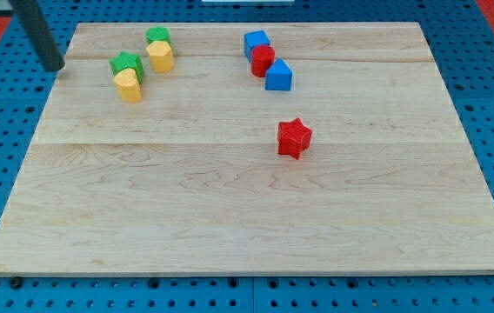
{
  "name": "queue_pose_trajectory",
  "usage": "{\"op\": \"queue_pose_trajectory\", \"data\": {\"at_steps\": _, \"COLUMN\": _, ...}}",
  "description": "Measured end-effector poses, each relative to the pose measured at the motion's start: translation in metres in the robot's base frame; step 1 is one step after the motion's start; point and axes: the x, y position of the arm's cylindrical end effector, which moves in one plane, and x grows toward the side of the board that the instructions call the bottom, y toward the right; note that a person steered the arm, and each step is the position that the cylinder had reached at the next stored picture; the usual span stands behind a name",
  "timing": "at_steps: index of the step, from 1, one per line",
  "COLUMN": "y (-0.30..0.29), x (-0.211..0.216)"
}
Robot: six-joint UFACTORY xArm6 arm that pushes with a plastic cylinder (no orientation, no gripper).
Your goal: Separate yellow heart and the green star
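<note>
Yellow heart (129, 86) sits near the view's top-left corner of the wooden board (247, 217), touching the green star (126, 64), which lies just above it toward the view's top; the two make a short stack running top to bottom; my tip (53, 66) rests at the board's left edge, well to the view's left of the pair and roughly level with the star; it has no claw to open or close, only a bare rod holding nothing; the pair therefore lies to the view's right of my tip; judging by this, the seam between them is the place to enter; close by to the right, a green block (157, 36) touches a yellow block (161, 56); the red star (294, 137) sits well apart.
</note>
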Motion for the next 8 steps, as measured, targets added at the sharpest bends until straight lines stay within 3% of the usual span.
{"op": "queue_pose_trajectory", "data": {"at_steps": 8, "y": 0.114, "x": 0.038}}
